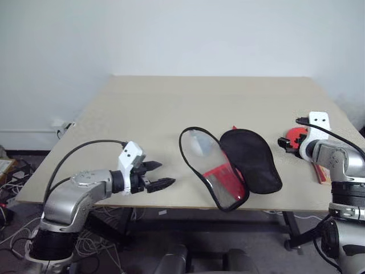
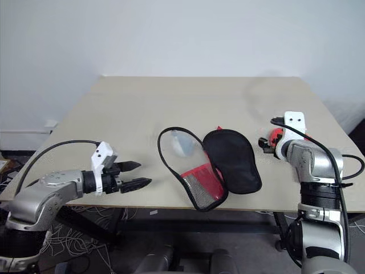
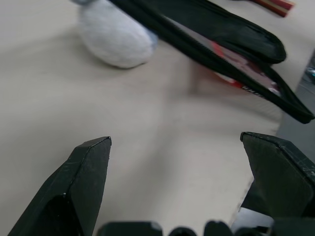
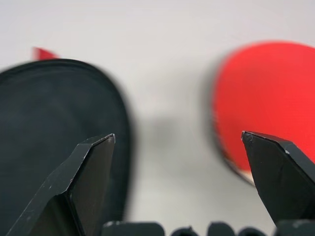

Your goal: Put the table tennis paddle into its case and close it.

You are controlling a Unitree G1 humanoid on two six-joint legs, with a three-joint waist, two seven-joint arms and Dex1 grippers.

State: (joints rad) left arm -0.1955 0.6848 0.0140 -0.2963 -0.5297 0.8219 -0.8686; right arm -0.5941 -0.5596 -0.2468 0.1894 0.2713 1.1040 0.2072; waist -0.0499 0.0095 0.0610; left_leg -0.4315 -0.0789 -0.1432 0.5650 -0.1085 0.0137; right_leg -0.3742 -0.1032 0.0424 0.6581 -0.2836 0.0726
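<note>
The case lies open near the table's front edge, a black half on the right and a translucent, black-rimmed half on the left with red fabric showing through. The table tennis paddle lies to the right of the case, its red face partly hidden behind my right gripper. That gripper is open just above the table, between the case's black half and the paddle. My left gripper is open and empty at the front edge, left of the case.
The beige table stretches bare behind the case to a white wall. A whitish patch shows at the translucent half. Cables lie on the floor to the left of the table.
</note>
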